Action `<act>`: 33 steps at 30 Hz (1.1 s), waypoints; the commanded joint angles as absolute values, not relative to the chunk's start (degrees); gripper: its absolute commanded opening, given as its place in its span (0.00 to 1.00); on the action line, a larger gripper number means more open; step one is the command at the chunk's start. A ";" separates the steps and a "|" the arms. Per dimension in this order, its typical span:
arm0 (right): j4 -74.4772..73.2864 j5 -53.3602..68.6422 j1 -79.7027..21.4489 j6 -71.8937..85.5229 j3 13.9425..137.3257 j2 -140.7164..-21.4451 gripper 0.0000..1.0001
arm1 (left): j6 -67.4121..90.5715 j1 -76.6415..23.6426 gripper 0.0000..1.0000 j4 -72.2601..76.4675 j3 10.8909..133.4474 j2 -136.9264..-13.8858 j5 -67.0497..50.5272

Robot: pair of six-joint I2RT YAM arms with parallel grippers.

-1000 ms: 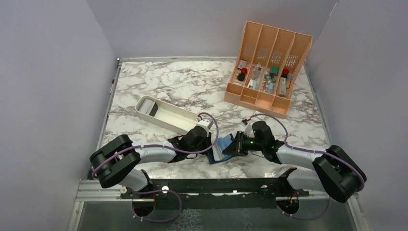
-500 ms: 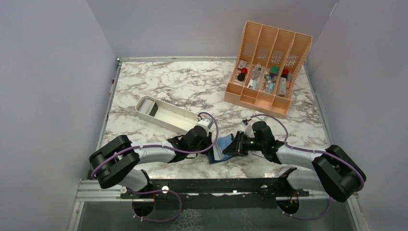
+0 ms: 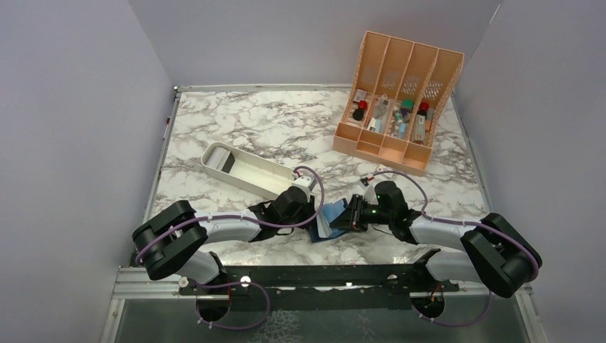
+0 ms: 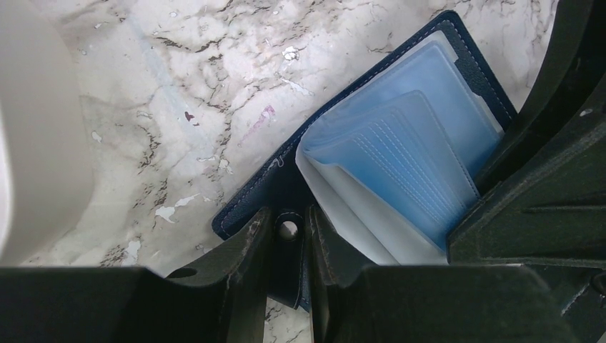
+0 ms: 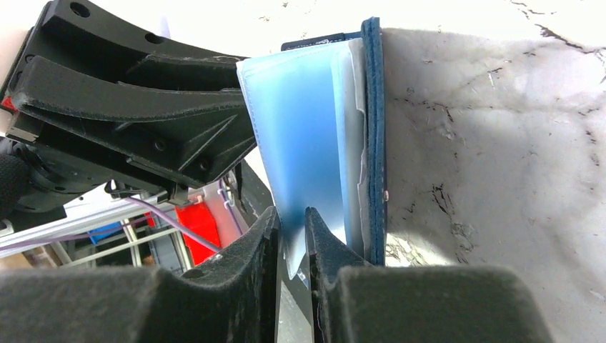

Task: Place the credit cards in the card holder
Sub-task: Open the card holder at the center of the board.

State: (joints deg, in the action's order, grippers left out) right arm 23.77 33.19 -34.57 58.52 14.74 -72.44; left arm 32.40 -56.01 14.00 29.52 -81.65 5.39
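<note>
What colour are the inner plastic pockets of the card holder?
The card holder pockets are pale translucent blue; left wrist view shows them best.

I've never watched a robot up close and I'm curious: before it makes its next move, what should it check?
1. Left hand gripping the snap tab of the card holder: ok.
2. Right hand pinching a clear sleeve: not yet, fingers still slightly apart.
3. Card holder lying open, pockets exposed: ok.
4. One of the credit cards ready in a hand: not ok, neither holds one.
5. Where the credit cards are: cannot tell; something lies in the white tray, too small to identify.
</note>
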 commanded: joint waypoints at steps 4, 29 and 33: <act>27.28 33.42 -34.98 59.89 13.80 -72.97 0.13 | 32.76 -56.26 0.27 16.28 29.09 -81.05 4.66; 6.81 22.49 -36.83 51.22 22.37 -65.92 0.01 | 36.94 -55.82 0.51 -0.28 43.62 -71.63 5.16; 6.94 22.06 -37.41 50.69 22.77 -67.20 0.01 | 35.77 -55.74 0.49 0.10 44.27 -75.98 4.74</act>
